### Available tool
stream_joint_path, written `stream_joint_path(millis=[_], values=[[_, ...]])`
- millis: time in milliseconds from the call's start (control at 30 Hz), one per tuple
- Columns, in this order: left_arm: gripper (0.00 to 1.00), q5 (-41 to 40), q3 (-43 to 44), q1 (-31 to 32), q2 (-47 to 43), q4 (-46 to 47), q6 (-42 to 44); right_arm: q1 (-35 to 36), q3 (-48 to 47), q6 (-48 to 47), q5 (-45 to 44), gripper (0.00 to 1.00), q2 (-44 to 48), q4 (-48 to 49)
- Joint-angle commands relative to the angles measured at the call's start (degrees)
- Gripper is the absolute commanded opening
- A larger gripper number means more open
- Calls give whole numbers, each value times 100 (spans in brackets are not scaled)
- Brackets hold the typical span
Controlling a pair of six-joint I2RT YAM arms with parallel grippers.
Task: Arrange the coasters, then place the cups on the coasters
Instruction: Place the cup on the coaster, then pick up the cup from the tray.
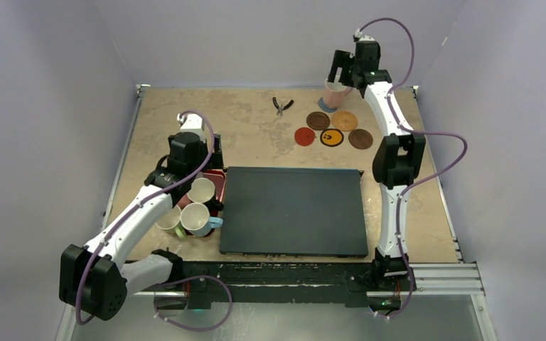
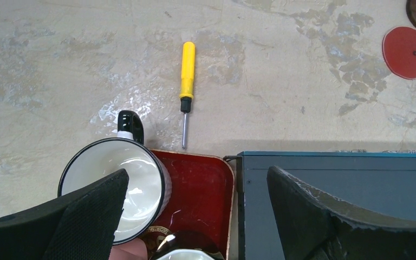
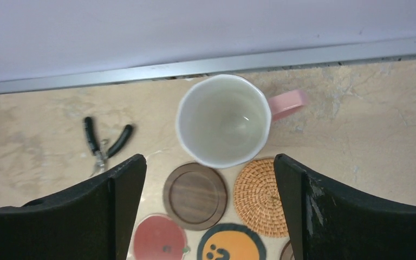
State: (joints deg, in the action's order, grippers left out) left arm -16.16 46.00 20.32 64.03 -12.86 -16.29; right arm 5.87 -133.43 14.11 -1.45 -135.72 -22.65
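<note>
Mug [image 3: 223,120], pale pink glazed ceramic, sat on the grey-blue round coaster [image 1: 329,107] beyond the large black rectangular mat [image 1: 295,209]. Right gripper [image 3: 208,162] gaped empty there; left gripper [image 2: 197,173] gaped empty left of the mat. Looked stiff, slick, chippable: pinch its wall.

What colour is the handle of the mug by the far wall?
Pale pink; the handle shows best in the right wrist view.
</note>
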Motion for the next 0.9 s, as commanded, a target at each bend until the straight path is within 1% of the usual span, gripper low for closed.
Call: stream_joint_path(millis=[0,133,200,367,533,600,700,867], values=[[94,138,-51,-26,-207,196,-118,-21,366,19,448,91,1021,393],[93,196,-125,-27,-302,5,-547,-24,1103,4,527,92,1793,569],[90,186,-158,-34,-249,-119,-736,-25,1632,21,566,92,2244,708],[76,134,8,-210,90,-383,-750,-20,3285,173,841,92,3478,1162],[58,858,205,-790,628,-352,-668,-21,4994,315,967,92,4736,1606],[57,985,304,-833,849,-328,-564,-25,5502,339,989,92,5151,1759],[54,953,405,-854,1086,-298,-387,-26,6115,335,956,92,5705,1904],[53,818,527,-863,1326,-248,-140,-23,6894,290,533,93,6398,2107]])
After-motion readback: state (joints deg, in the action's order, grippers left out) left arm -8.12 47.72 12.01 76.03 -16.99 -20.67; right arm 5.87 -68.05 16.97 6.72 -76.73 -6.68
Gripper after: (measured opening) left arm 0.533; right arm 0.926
